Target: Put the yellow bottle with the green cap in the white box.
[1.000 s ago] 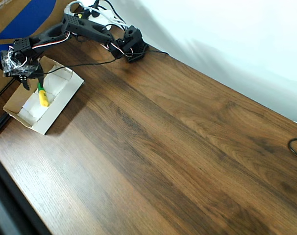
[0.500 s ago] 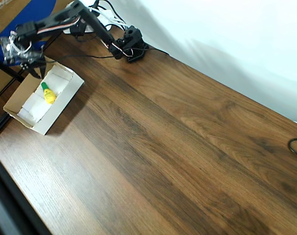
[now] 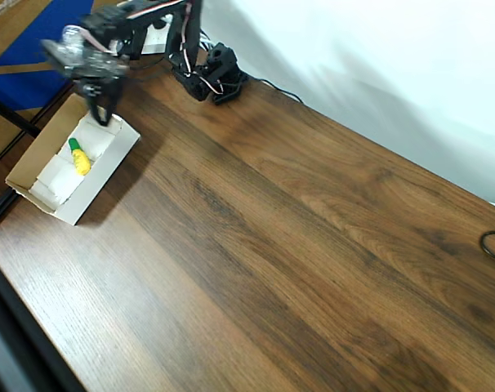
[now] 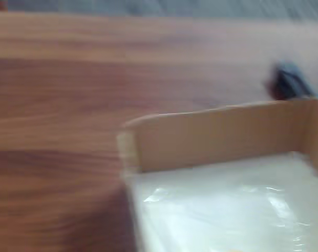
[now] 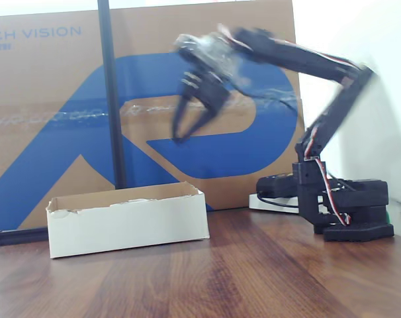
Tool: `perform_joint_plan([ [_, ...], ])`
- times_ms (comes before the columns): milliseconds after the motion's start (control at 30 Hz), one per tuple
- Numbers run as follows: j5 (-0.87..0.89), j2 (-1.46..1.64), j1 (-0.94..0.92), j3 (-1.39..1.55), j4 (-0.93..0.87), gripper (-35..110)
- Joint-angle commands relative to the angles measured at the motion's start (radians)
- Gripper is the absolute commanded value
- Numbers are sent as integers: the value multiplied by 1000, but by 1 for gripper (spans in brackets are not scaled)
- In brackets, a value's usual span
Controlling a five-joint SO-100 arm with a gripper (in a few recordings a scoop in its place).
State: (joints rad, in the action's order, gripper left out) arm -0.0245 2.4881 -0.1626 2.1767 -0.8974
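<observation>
One small yellow bottle with the green cap [image 3: 79, 157] lies on its side inside the white box [image 3: 109, 167], below the gripper [image 3: 103, 104] and apart from it in the overhead view. Its body is a smooth, rounded plastic yellow; the tapered bright green cap points toward the jaws' end of the box. It rests on pale folded padding [image 3: 61, 178] that looks soft and slightly glossy in the wrist view.

That box is shallow, rectangular and open-topped, plain white cardboard outside with a tan rim and tan inner walls, one edge a little ragged in the fixed view [image 5: 128, 222].

In the fixed view the gripper [image 5: 192, 124] hangs well above the box, its two dark, tapered fingers [image 5: 180, 119] pointing down and spread apart with nothing between them; the picture is motion-blurred there. Clear crinkled wrap covers the wrist above the jaws.

Under everything is a wooden table [image 3: 296, 245] with a brown, streaky grain and a matte finish. Behind the jaws stands a flat brown-and-blue cardboard sheet [image 5: 48, 112] with a thin black pole [image 5: 112, 93] upright before it.
</observation>
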Motion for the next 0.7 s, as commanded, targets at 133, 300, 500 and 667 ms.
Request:
perform_joint_plan([
  [133, -138, 451, 15, 518, 209, 0],
  [300, -215, 644, 6, 787, 301, 0],
  [500, -238, 767, 2, 954, 308, 0],
  [667, -227, 819, 0, 985, 249, 0],
])
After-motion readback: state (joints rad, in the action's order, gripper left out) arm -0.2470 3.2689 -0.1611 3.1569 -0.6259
